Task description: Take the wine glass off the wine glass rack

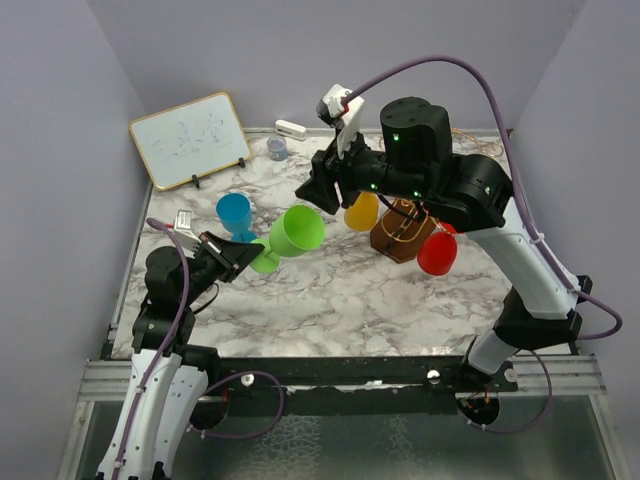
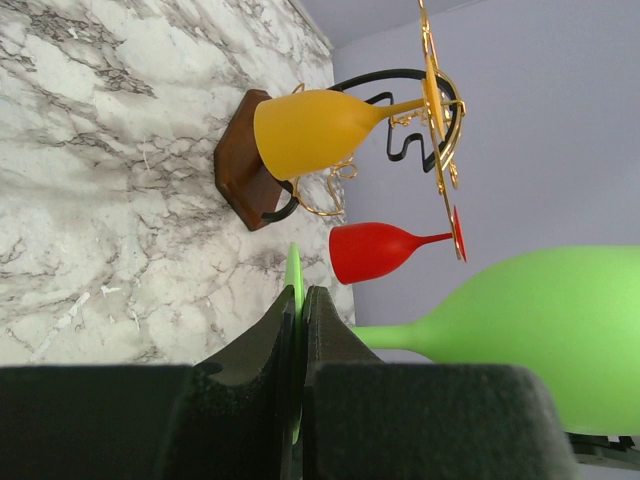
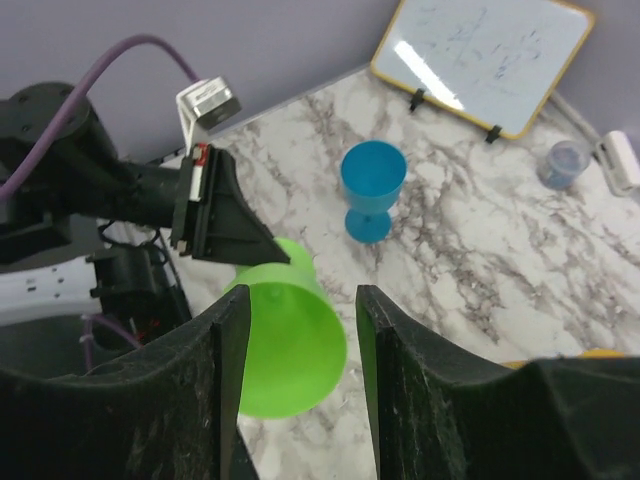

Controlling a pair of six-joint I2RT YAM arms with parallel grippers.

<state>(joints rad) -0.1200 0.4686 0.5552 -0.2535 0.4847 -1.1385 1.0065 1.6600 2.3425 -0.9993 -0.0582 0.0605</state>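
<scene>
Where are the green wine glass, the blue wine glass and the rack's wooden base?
green wine glass [image 1: 297, 232]: top external view, on its bowl.
blue wine glass [image 3: 372, 180]: right wrist view, on its bowl.
wine glass rack [image 2: 238, 165]: left wrist view, on its brown wooden base.

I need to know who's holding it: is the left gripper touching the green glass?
Touching. The left wrist view shows the left gripper shut on the green glass, its thin foot pinched edge-on between the fingers.
</scene>
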